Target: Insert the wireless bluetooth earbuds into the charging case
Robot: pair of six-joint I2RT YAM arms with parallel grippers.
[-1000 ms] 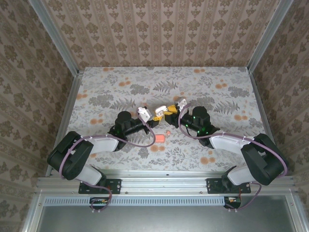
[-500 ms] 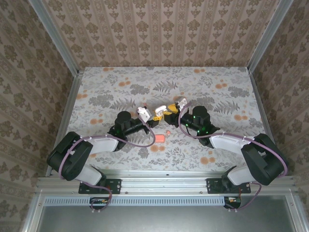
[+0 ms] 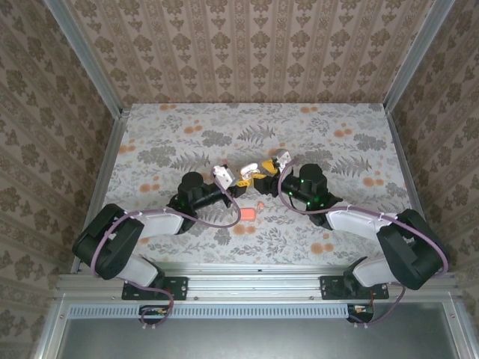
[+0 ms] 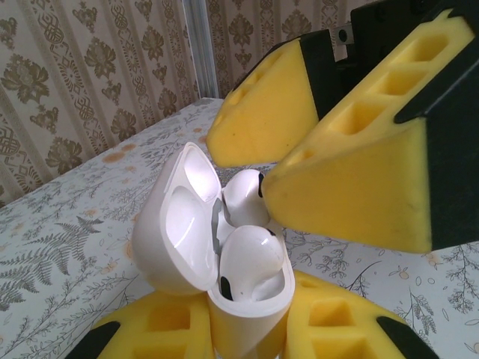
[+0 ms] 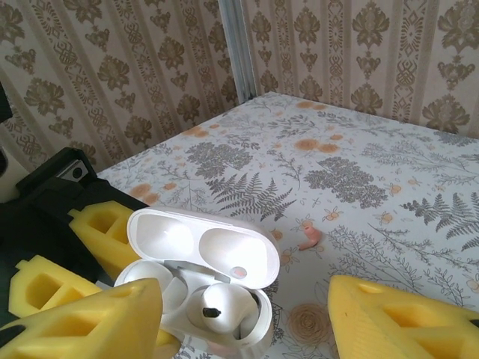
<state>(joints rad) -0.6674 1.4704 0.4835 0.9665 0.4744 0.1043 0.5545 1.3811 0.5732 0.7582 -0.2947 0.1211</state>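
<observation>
Item: white charging case [image 4: 196, 247], lid open and tipped back, clamped at its base by the left gripper [image 4: 247, 340], whose yellow foam fingers [image 4: 150, 329] are closed on it from both sides and hold it above the patterned table [image 5: 389, 164]. Contents: two white earbuds, the front white earbud [image 4: 253, 256] sitting in the near well and appearing to ride a little high, the rear white earbud [image 4: 243, 196] lodged behind it, against the hinge side. Attendant: the right gripper [image 5: 245, 290], jaws spread well apart with nothing between them but air and the case below; in the left wrist view one of its foam fingers [image 4: 352, 187] sits just beside the rear bud, and we cannot tell whether it touches. Outstanding stock: a pink earbud [image 5: 309, 236] lying loose on the table beyond the case, and a pink case [image 3: 248, 214] nearby. Hazards, as we judge them: a foam finger dragging sideways on withdrawal could catch the rear bud and lift it back out; a bud left proud of its well could stop the lid closing or pop free; a knock on the open lid could twist the case in the left gripper's hold, since the grip is only on the narrow base; and the loose pink bud, small and rounded, could roll or skid away from an approaching fingertip.
</observation>
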